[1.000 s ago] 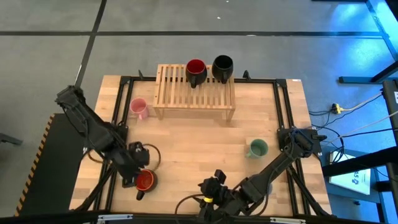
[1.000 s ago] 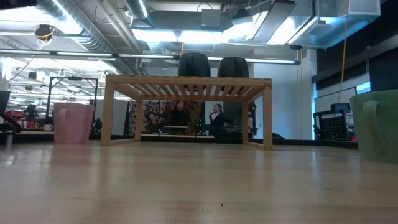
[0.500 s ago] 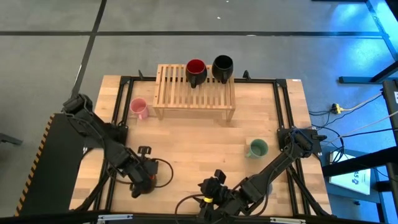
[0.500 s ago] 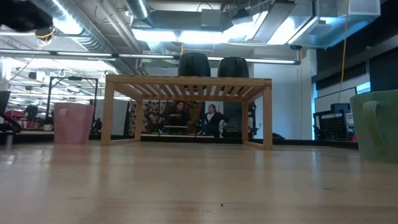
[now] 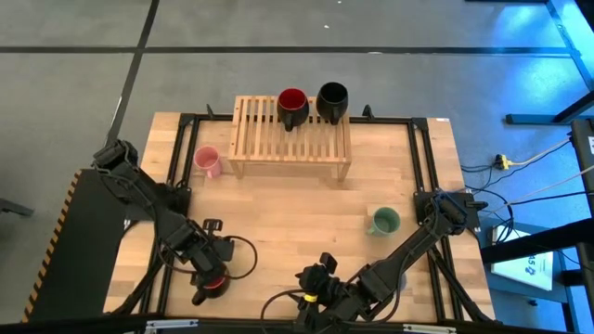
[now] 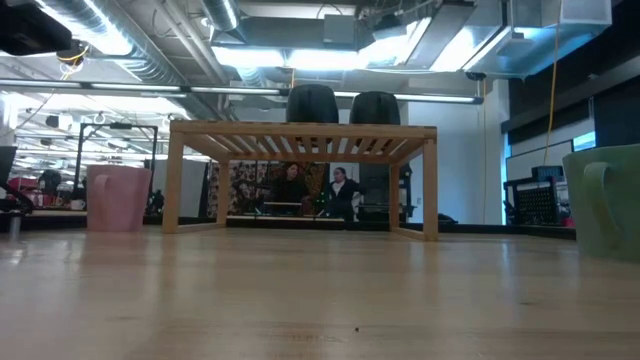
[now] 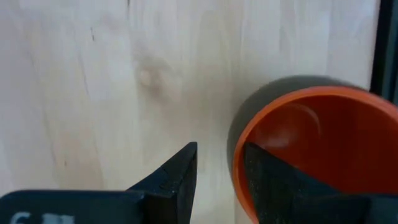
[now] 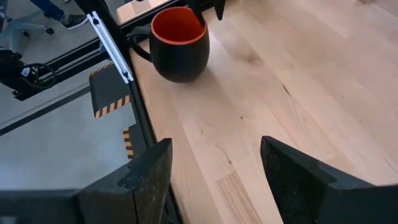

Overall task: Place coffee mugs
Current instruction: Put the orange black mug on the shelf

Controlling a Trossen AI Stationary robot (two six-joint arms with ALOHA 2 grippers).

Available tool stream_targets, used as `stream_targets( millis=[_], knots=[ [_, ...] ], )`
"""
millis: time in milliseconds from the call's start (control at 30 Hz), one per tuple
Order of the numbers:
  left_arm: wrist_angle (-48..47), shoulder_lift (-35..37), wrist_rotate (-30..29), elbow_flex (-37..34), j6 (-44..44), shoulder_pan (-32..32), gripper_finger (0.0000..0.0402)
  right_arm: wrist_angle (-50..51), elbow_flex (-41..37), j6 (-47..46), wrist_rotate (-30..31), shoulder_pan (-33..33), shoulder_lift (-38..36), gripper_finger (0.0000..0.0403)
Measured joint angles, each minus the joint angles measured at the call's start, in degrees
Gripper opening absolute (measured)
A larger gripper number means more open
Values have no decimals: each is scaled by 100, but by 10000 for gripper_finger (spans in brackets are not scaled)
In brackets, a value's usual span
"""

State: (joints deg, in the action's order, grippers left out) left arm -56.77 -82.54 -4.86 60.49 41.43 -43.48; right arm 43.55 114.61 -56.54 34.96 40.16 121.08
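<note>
The orange mug (image 5: pixel 215 283) stands upright near the table's near-left corner; its orange inside (image 7: pixel 311 143) shows at the right of the left wrist view. My left gripper (image 5: pixel 211 275) hangs over it, open, fingers pointing down astride the rim (image 7: pixel 221 149). The right wrist view shows the mug (image 8: pixel 180 43) with its handle toward the table's edge. The dark red mug (image 5: pixel 292 103) and black mug (image 5: pixel 332 96) sit on the wooden rack (image 5: pixel 290 139). The pink mug (image 5: pixel 206 160) stands left of the rack, the green mug (image 5: pixel 382 221) at the right. My right gripper (image 5: pixel 317 283) waits open at the near edge (image 8: pixel 214 180). No lavender mug shows. My left gripper comes at the orange mug from above, one finger (image 7: pixel 264 180) inside the cup beside the rim (image 7: pixel 237 163) and the other finger (image 7: pixel 180 171) outside with bare table between it and the wall. Whether the inner finger touches the rim, I cannot tell.
The black metal frame (image 5: pixel 181 176) runs along the table's left and right edges, close beside the orange mug. In the low view the rack (image 6: pixel 300 135) stands across the far side, with the pink mug (image 6: pixel 118 198) left and the green mug (image 6: pixel 605 200) right. Bare wood lies mid-table.
My left gripper has come down over the orange mug, which showed uncovered beside it a second ago and is now mostly hidden under the fingers.
</note>
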Motion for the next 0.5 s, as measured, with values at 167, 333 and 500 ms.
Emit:
stream_targets(
  millis=[167,333,500],
  knots=[
    [19,0,27,0,0,0,124,2,0,1,0,0,0,234],
    [45,0,258,0,-92,2,124,4,0,7,0,0,0,234],
    [217,-56,687,0,-331,7,124,4,0,74,0,0,0,234]
  ],
)
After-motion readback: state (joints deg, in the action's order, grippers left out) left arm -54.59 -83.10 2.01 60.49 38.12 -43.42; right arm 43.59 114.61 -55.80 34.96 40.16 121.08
